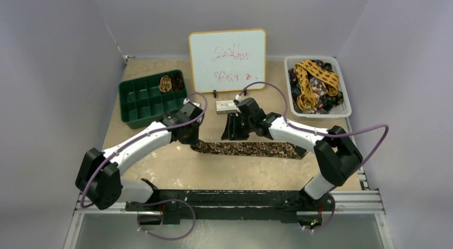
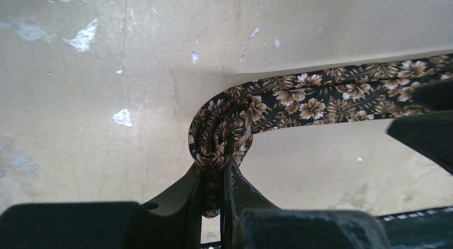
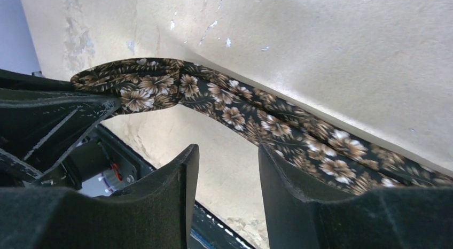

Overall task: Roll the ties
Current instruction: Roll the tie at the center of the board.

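At back, coiled ties (image 1: 170, 82) in tray (image 1: 140, 108), loose ties (image 1: 316, 82) in basket (image 1: 291, 61)

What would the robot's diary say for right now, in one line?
step: roll just begun | left gripper: shut on tie end | right gripper: open, empty, near tie | tie: rest stretched along table

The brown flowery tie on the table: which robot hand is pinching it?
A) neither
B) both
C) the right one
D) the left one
D: the left gripper is shut on the folded end of the brown flower-print fabric tie, while the right gripper stands open, gripping nothing.
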Controlling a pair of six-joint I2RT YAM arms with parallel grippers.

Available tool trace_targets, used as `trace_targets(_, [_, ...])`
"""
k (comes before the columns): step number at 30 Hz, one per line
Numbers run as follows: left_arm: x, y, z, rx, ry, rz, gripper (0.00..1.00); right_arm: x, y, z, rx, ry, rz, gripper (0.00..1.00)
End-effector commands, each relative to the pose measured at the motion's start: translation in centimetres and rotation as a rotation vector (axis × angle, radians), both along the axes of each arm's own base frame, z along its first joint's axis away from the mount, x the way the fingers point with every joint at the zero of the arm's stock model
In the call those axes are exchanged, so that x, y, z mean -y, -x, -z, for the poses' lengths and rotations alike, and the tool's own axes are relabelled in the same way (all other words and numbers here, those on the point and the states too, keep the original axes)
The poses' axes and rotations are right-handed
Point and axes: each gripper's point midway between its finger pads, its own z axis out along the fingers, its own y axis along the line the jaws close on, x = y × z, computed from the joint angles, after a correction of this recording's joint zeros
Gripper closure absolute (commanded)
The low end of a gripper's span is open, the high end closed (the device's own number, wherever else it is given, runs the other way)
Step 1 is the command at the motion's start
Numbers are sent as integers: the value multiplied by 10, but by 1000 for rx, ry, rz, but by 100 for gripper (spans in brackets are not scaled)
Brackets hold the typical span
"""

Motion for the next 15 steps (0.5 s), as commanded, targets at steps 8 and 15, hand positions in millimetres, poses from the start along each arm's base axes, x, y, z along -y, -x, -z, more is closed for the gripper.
trace_targets(8, [-17, 0, -11, 35, -451, 45, 100, 46, -14, -9, 100, 125, 191, 49])
trace_targets(15, [6, 1, -10, 53, -549, 91, 100, 80, -19, -8, 121, 189, 341, 46])
